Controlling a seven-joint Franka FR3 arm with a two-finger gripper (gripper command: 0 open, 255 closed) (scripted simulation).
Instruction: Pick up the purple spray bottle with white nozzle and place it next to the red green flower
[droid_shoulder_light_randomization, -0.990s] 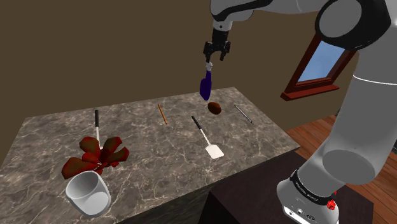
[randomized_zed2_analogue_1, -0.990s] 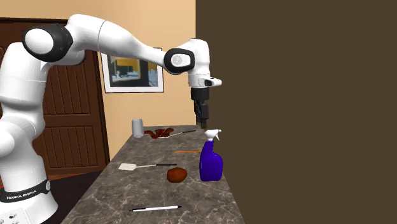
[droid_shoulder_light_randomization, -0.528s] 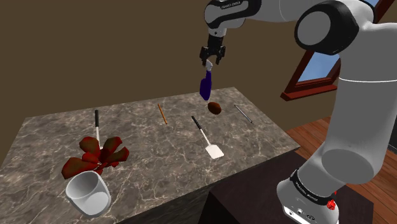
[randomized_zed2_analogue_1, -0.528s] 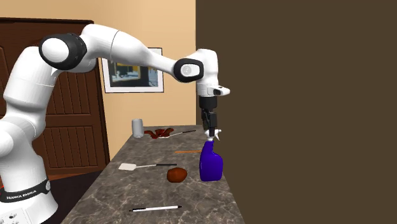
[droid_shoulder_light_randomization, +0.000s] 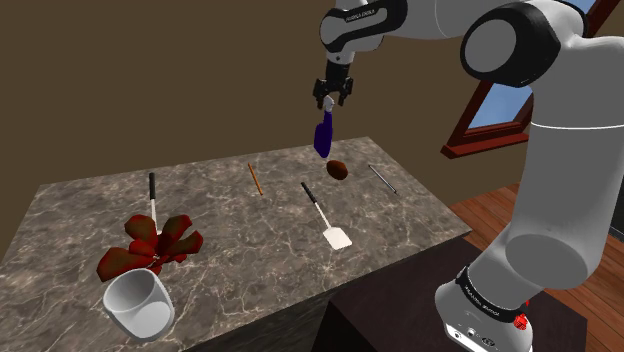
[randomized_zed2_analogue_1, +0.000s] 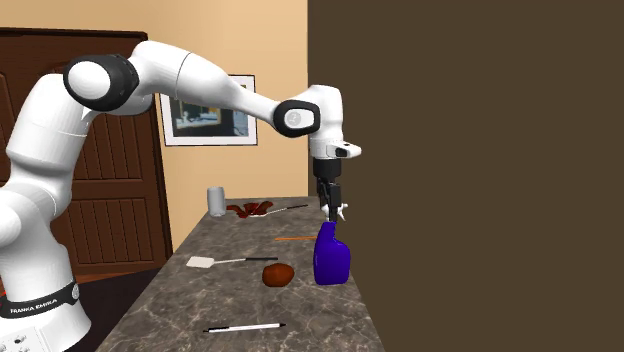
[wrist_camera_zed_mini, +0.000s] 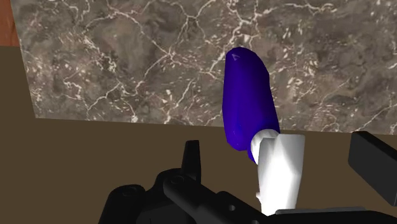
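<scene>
The purple spray bottle (droid_shoulder_light_randomization: 322, 137) (randomized_zed2_analogue_1: 331, 258) (wrist_camera_zed_mini: 249, 102) stands upright at the marble table's far edge, close to the brown wall, its white nozzle (wrist_camera_zed_mini: 280, 170) on top. My gripper (droid_shoulder_light_randomization: 327, 100) (randomized_zed2_analogue_1: 333, 208) (wrist_camera_zed_mini: 281, 145) hangs straight over it, open, with the nozzle between the fingers (wrist_camera_zed_mini: 191, 159) and a gap showing on each side. The red and green flower (droid_shoulder_light_randomization: 150, 245) (randomized_zed2_analogue_1: 250, 209) lies at the table's other end, far from the bottle.
A white cup (droid_shoulder_light_randomization: 138, 303) (randomized_zed2_analogue_1: 216, 201) stands beside the flower. A brown lump (droid_shoulder_light_randomization: 337, 170) (randomized_zed2_analogue_1: 278, 273) sits right by the bottle. A white spatula (droid_shoulder_light_randomization: 327, 218), an orange stick (droid_shoulder_light_randomization: 255, 178), a pen (droid_shoulder_light_randomization: 381, 178) and a black-handled tool (droid_shoulder_light_randomization: 152, 195) lie on the marble table (droid_shoulder_light_randomization: 240, 250).
The gripper has come down onto the nozzle and shifted a little toward the wall. The bottle has not moved.
</scene>
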